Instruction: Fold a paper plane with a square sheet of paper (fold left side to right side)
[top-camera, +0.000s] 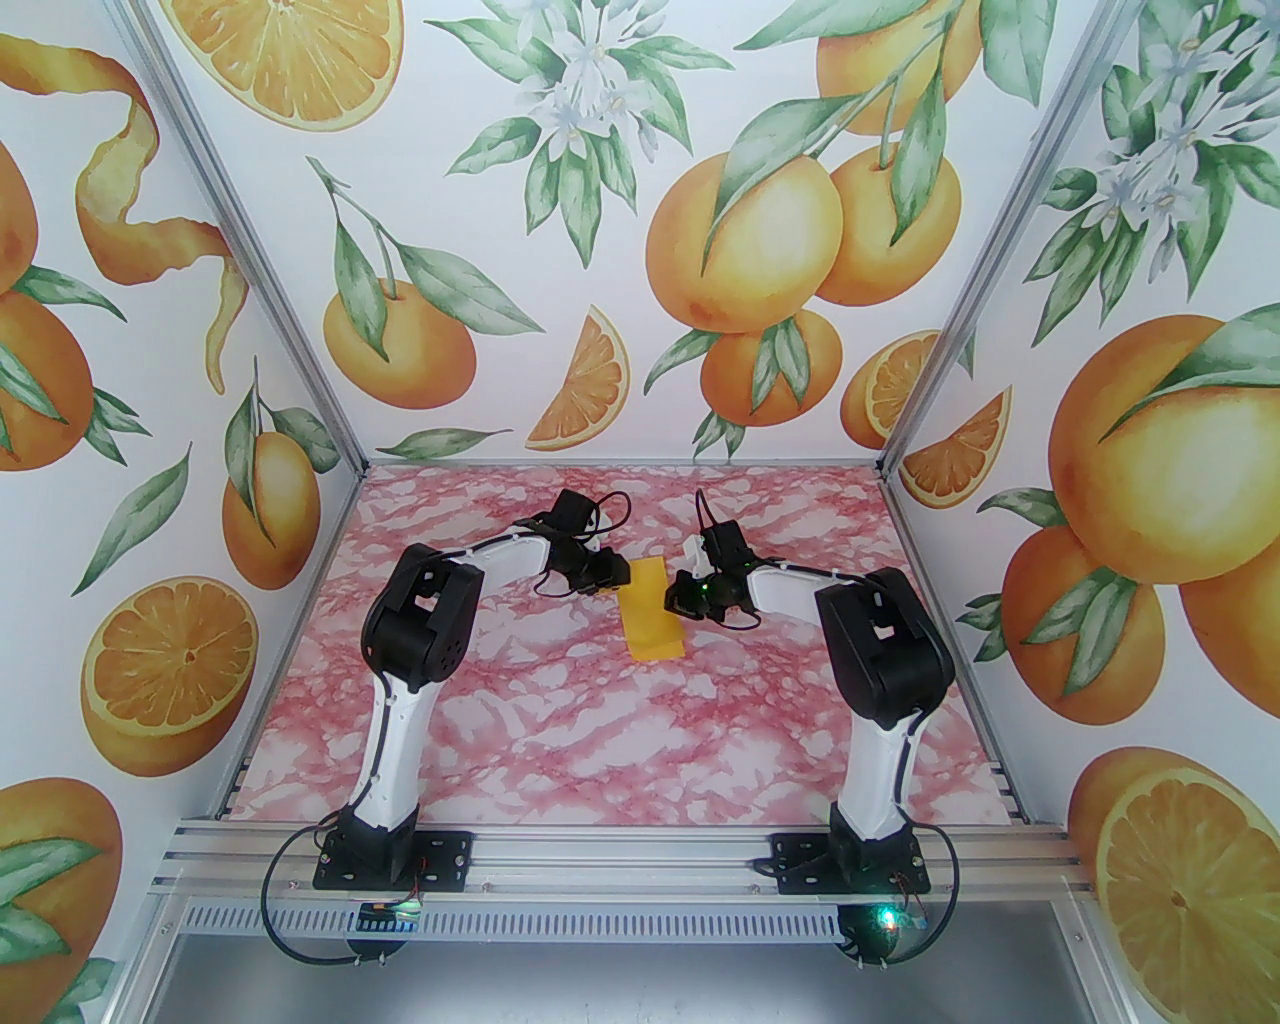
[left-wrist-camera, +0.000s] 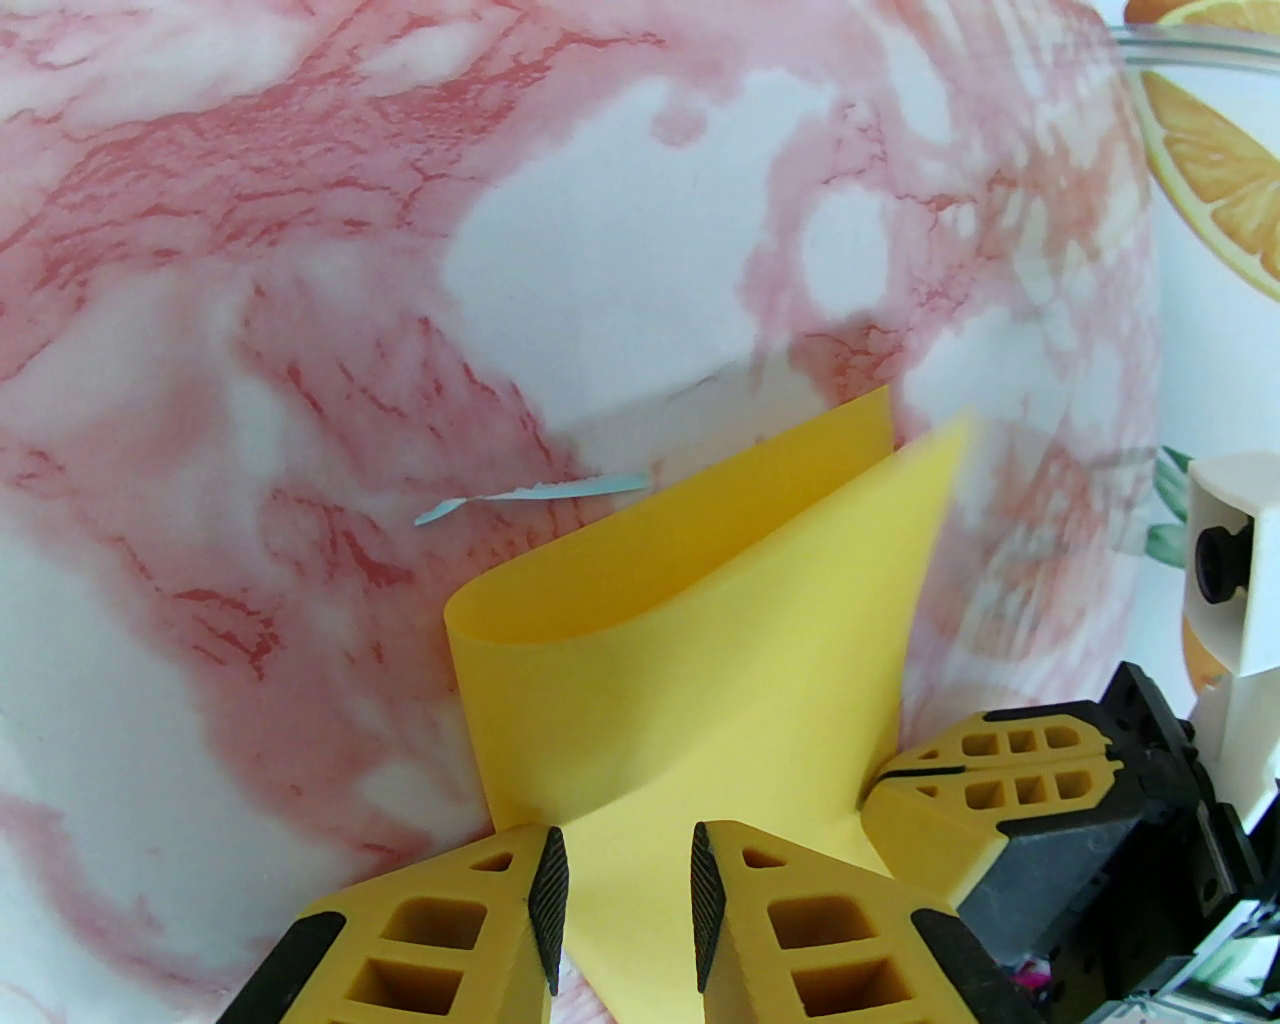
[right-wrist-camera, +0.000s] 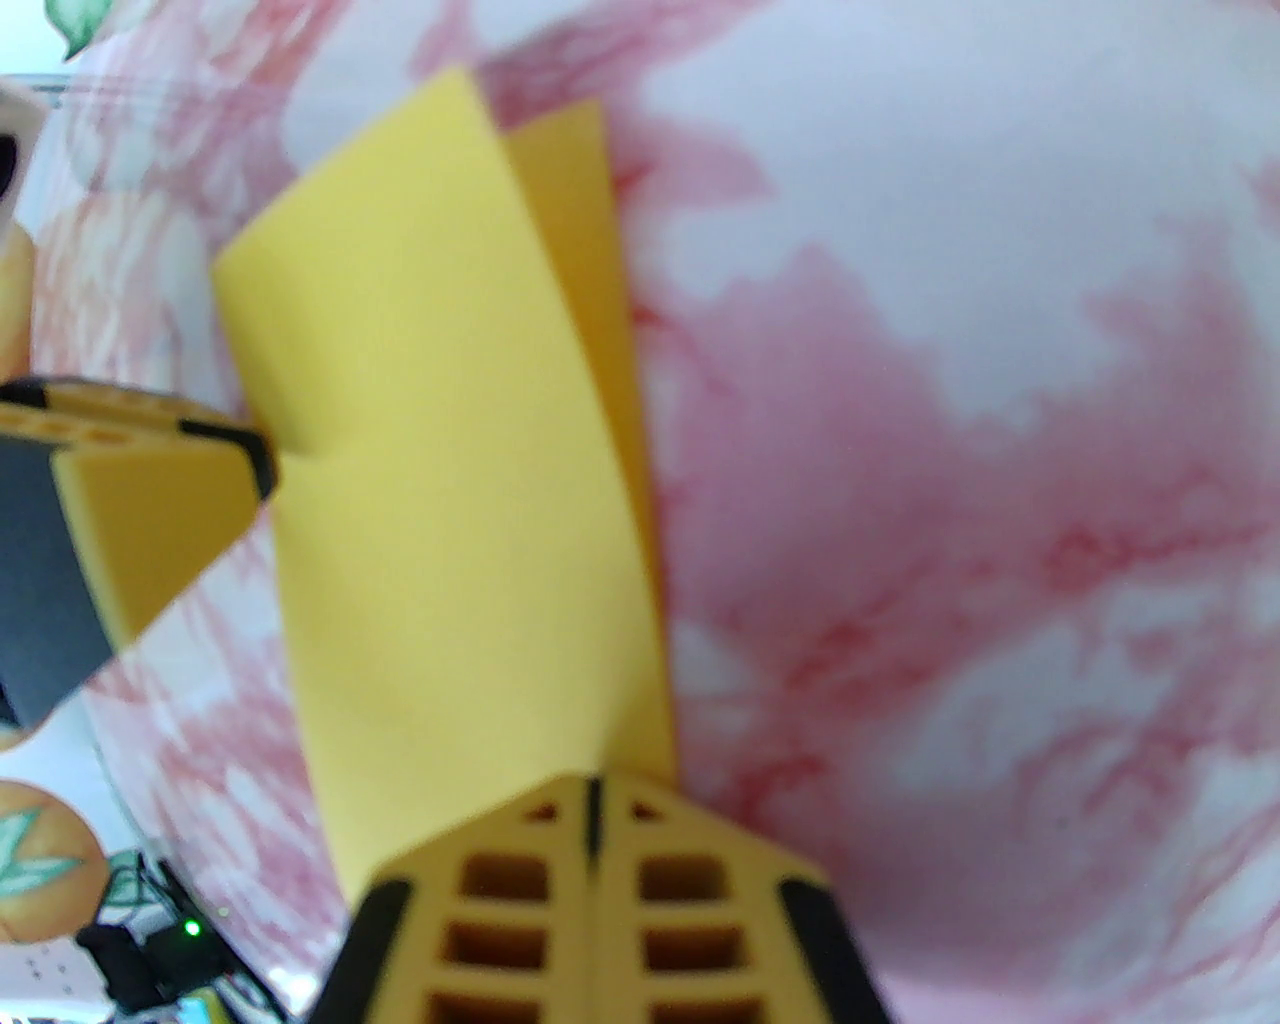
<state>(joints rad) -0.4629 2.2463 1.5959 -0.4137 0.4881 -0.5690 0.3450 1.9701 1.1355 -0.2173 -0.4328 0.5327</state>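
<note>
At table (top-camera: 560, 720) centre, the curled square sheet of paper (top-camera: 652, 620) is pinched by the clenched right gripper (right-wrist-camera: 592, 792). The left gripper (left-wrist-camera: 628, 865) is set part-open astride it, a pale scrap (left-wrist-camera: 530, 497) alongside.

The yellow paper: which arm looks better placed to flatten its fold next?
Probably left: the left gripper, open, sits over the paper beside the rounded fold; the right gripper is shut at the opposite edge.

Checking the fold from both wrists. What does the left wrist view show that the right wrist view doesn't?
Left wrist: the yellow sheet's rounded, uncreased fold, a pale blue scrap beyond it, the left pincer's fingers apart. Right wrist: both layers' free edges side by side, left pincer tip against the top layer. Both: the doubled-over sheet, the pink marbled table, the right pincer shut on the sheet's edge.
</note>
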